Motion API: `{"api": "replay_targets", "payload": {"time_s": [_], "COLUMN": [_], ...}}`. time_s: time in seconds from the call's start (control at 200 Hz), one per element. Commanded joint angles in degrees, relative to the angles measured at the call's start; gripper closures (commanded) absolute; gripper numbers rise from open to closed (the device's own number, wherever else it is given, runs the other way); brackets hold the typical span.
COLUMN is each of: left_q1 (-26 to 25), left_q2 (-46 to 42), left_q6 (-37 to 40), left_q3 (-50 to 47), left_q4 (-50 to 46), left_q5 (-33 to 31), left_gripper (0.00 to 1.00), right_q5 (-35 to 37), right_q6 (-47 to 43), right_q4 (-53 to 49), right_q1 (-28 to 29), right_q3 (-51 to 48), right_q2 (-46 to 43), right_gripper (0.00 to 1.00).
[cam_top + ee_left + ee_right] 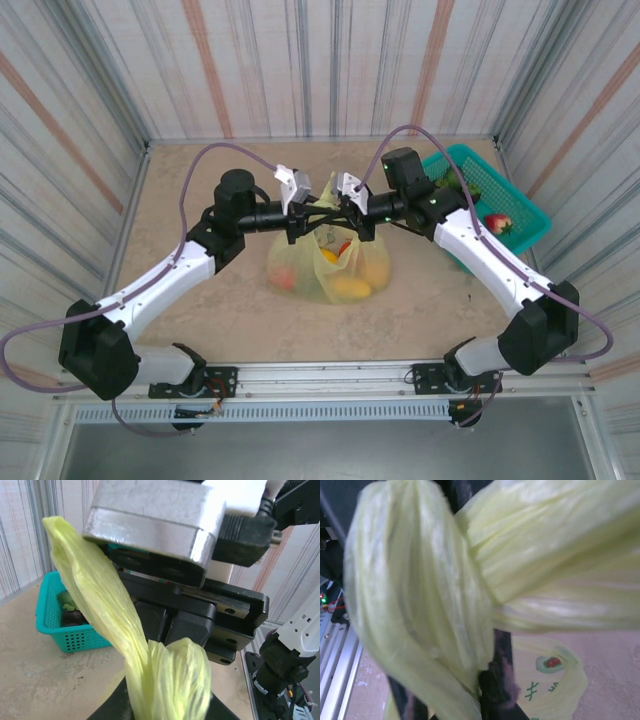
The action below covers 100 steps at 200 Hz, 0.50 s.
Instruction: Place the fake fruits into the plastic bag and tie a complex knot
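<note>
Left gripper [303, 223] pinches one bag handle [167, 680]; right gripper [350, 216] clamped on the second handle [420, 605]. Best pull apart evenly, keeping plastic bag [318, 278] grounded.

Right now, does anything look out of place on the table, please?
Yes: a red fake fruit lies in the teal basket at the far right, not in the plastic bag, whose handles are already gathered up.

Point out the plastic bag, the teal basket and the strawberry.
plastic bag [303, 260]: top view, its pale side wall.
teal basket [75, 639]: left wrist view, its mesh front wall.
strawberry [497, 222]: top view, its red body.
</note>
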Motion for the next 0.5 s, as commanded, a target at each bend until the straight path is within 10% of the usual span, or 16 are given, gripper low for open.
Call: {"api": "replay_targets", "payload": {"time_s": [0.0, 0.175, 0.346, 0.496], "left_q1": [-0.65, -0.48, 0.80, 1.19], "left_q2": [-0.13, -0.55, -0.91, -0.64], "left_q6": [-0.42, 0.33, -3.12, -6.60], "left_q3": [-0.71, -1.09, -2.46, -3.60], "left_q4": [1.77, 0.89, 4.62, 8.05], "left_q5": [0.38, -1.37, -1.66, -2.05], "left_gripper": [0.84, 1.00, 1.00, 1.00], "right_q5": [-1.53, -0.25, 7.60, 20.12], "right_q6": [1.14, 1.71, 4.23, 5.12], "right_q4": [0.79, 1.63, 9.86, 22.54], "right_q1": [1.35, 1.38, 1.24, 3.00], "right_q3": [-0.88, -2.07, -8.38, -16.47], "right_q2": [0.39, -0.89, -5.26, -10.13], "right_gripper": [1.00, 1.00, 0.53, 0.45]}}
